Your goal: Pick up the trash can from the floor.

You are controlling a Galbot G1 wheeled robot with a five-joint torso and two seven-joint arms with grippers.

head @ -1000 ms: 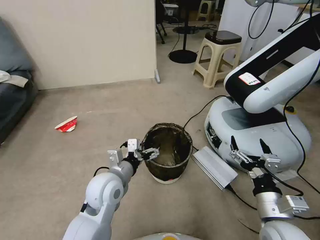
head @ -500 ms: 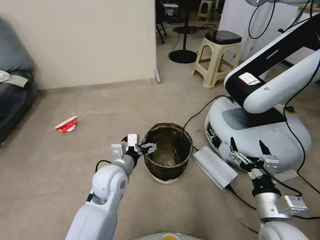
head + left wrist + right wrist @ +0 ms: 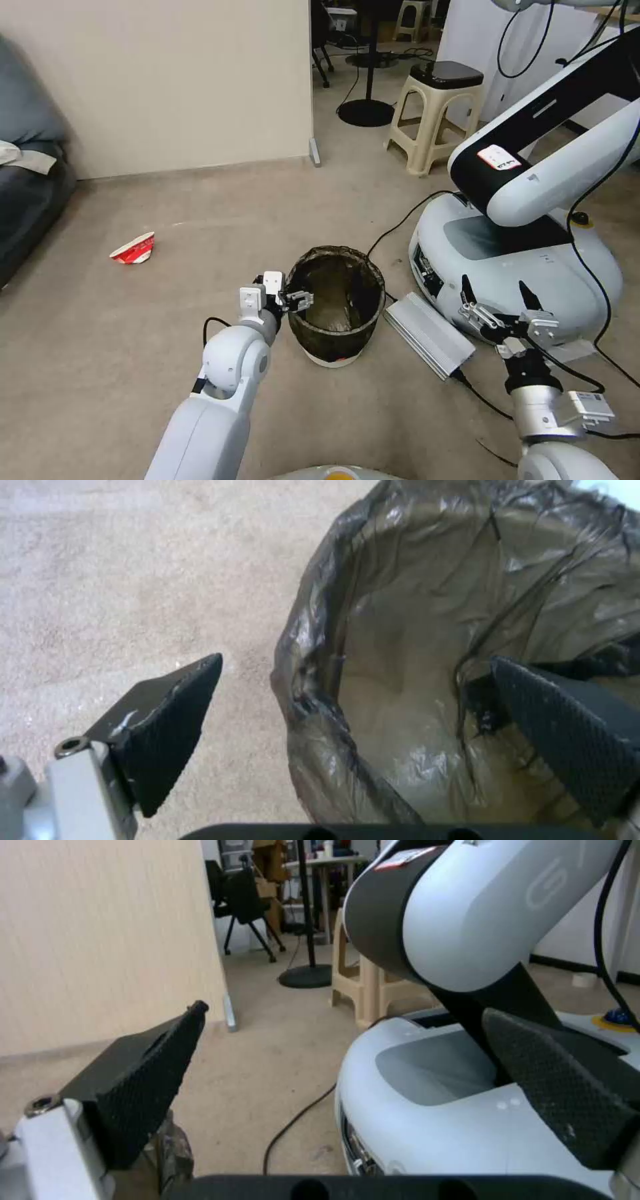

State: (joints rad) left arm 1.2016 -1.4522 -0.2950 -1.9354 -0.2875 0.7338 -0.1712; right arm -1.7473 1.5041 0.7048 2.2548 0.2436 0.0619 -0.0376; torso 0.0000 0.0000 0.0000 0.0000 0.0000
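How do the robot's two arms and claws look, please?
Both arms have glossy white rounded shells with dark joint rings. The left claw and right claw have silver bases and black fingers with cross-hatched pads. Thin black cables run along each wrist.

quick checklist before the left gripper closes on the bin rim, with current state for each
1. Left gripper open: ok, fingers spread.
2. Fingers straddle the trash can rim, one finger outside over the floor, one inside the bag: ok.
3. Trash can upright on its white base: ok.
4. Fingers low enough to catch the rim, not just bag: cannot tell.
5. Right gripper out of the way, open over the other robot's base: ok.
6. Cable clear of the trash can: ok, passes behind it.
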